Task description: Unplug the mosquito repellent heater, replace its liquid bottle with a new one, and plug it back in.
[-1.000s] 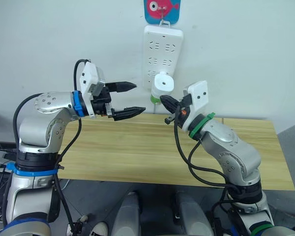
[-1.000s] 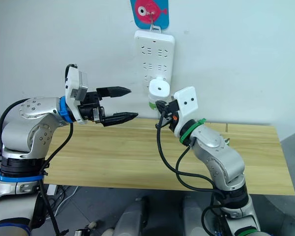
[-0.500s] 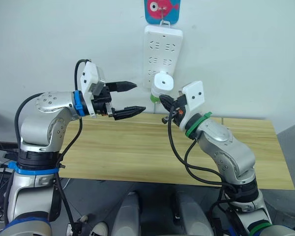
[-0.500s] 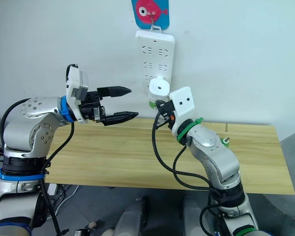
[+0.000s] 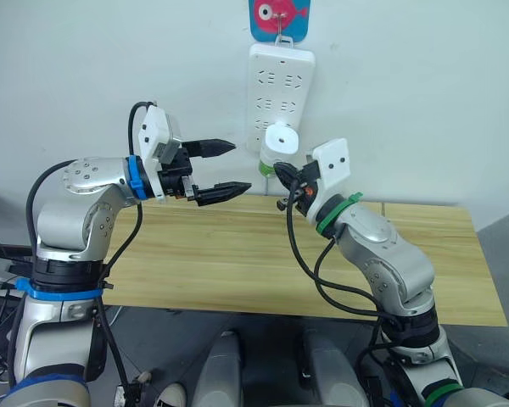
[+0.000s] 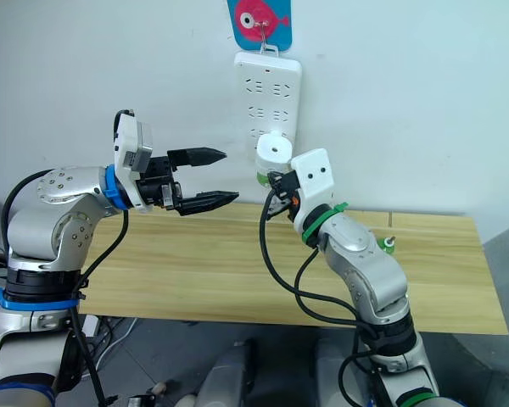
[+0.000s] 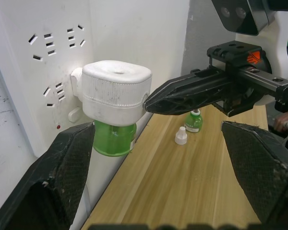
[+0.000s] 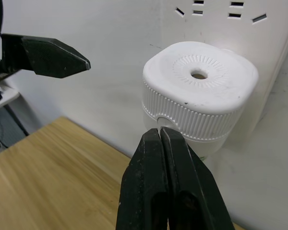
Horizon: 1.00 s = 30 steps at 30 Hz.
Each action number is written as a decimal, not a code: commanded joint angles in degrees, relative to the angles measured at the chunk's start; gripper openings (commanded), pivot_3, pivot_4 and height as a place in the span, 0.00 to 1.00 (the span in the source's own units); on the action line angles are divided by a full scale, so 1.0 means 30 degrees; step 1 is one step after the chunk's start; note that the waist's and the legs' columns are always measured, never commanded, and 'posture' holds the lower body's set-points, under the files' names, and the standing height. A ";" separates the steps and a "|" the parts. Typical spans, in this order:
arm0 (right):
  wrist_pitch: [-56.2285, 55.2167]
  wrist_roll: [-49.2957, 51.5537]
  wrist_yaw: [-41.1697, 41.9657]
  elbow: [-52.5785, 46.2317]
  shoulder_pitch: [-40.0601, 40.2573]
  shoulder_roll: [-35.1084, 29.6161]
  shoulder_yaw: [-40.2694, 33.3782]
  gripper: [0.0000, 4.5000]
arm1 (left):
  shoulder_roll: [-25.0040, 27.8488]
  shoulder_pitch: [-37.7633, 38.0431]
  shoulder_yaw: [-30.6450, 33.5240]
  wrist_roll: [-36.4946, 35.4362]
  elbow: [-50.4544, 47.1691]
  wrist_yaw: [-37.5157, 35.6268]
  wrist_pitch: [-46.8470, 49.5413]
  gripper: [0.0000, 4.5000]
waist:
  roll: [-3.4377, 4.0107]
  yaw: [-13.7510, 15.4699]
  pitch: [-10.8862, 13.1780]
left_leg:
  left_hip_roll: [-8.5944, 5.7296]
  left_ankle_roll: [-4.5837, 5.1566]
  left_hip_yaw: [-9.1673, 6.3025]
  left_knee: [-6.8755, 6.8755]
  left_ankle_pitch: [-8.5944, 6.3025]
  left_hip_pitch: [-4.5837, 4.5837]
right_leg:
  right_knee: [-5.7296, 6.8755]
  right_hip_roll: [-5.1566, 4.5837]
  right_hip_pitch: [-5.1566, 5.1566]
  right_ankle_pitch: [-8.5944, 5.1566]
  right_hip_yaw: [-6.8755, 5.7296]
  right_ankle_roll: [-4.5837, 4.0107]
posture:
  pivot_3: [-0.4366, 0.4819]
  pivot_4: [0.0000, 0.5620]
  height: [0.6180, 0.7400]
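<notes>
Wooden table (image 5: 237,254) nearest, its near half bare; further back on it, toward the wall, a small green bottle (image 7: 194,120) stands upright with a white cap (image 7: 181,135) just beside it, apart. Left tool (image 5: 214,170) held above the table's rear edge, fingers spread wide, pointing toward the heater with open air between. Right tool (image 8: 163,139) has fingers pressed together, tips at the heater's ribbed side, touching or nearly so; I cannot tell which. Heater (image 5: 282,141), white with a round vent hole on top, sits plugged into the lower part of the power strip (image 5: 280,85) on the wall; green bottle (image 7: 114,138) hangs under it. Fish-shaped hook (image 5: 280,17) carries the strip.
</notes>
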 commanded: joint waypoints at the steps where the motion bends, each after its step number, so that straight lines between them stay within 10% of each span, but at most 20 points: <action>1: 0.0610 0.1291 0.1110 -0.1985 0.0454 -0.0749 -0.0802 0.01 | 0.0256 -0.0172 0.0096 0.0120 -0.0014 -0.0109 -0.0433 1.00 | 0.0000 0.0000 0.0000 | 0.0000 0.0000 0.0000 -0.0001 0.0000 -0.0001 | -0.0006 0.0000 0.0000 0.0000 0.0000 0.0000 | 0.58 0.42 1.00; 9: 0.1418 0.3963 0.5095 -0.4132 0.2750 -0.5725 -0.3181 0.05 | 0.1157 0.0685 0.0680 0.0916 0.1186 0.0385 -0.0606 1.00 | -0.0001 -0.0029 0.0001 | -0.0002 0.0044 0.0017 -0.0055 -0.0032 -0.0008 | -0.0076 -0.0005 -0.0007 -0.0001 0.0007 0.0002 | 0.58 0.42 1.00; 22: -0.1822 0.4365 1.0023 0.0411 0.6365 -1.2967 -1.0338 0.98 | 0.4583 0.2332 0.2277 0.3481 0.5356 0.1717 -0.3081 1.00 | -0.0004 0.0013 -0.0002 | 0.0001 0.0053 0.0047 -0.0040 -0.0035 -0.0003 | -0.0095 -0.0006 0.0014 -0.0005 0.0021 0.0000 | 0.59 0.40 1.00; 30: -0.3458 0.2874 0.8463 0.3786 0.6361 -1.3184 -1.1953 0.99 | 0.4578 0.2235 0.2326 0.3765 0.6569 0.1814 -0.4224 1.00 | -0.0008 0.0042 -0.0004 | -0.0004 0.0051 0.0057 -0.0029 -0.0034 -0.0004 | -0.0095 -0.0015 0.0022 -0.0005 0.0029 0.0000 | 0.58 0.40 1.00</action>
